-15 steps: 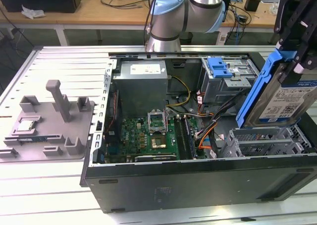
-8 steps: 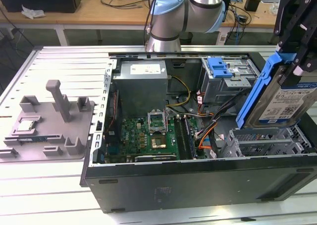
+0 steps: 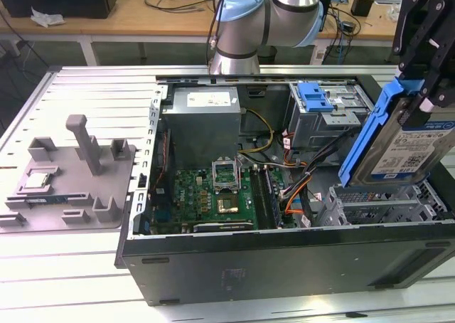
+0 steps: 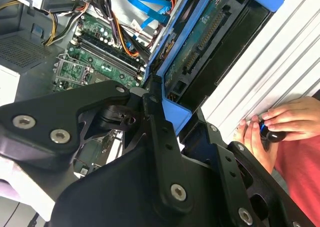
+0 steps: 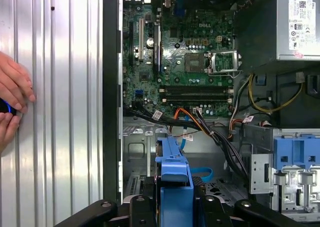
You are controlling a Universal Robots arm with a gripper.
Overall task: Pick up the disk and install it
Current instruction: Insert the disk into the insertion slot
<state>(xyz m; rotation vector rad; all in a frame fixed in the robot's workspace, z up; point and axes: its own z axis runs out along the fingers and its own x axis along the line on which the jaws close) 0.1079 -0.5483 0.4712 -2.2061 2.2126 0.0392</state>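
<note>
Carrying step, judging by the pose: picked up, not yet installed. Hand [image 3: 421,95] closed on the disk [image 3: 402,141], gripping it near its upper end. Held tilted, label toward the exterior camera, blue carrier frame running down the side on the exterior view's left. Hanging over the end of the open computer case [image 3: 284,259] on the exterior view's right, directly above the grey drive cage [image 3: 384,205]; touching the cage or just clear of it, impossible to tell.

Seen from below in the second wrist view: the disk [image 4: 210,42] with its circuit-board face and connector row exposed. Seen edge-on in the first wrist view: the blue frame [image 5: 174,172] pinched in the hand [image 5: 174,209], with the motherboard [image 5: 190,62] and a bundle of cables [image 5: 215,137] beyond.

Probably calls for levelling the tilt, squaring the frame to the cage's rails, and keeping the lower edge out of the cables beside it. Also worth telling apart: the other bay with the blue latch [image 3: 316,97], farther back.

A person's fingers [image 5: 17,89] resting on the ribbed worktop [image 3: 85,88] outside the case wall, well apart from the disk.
</note>
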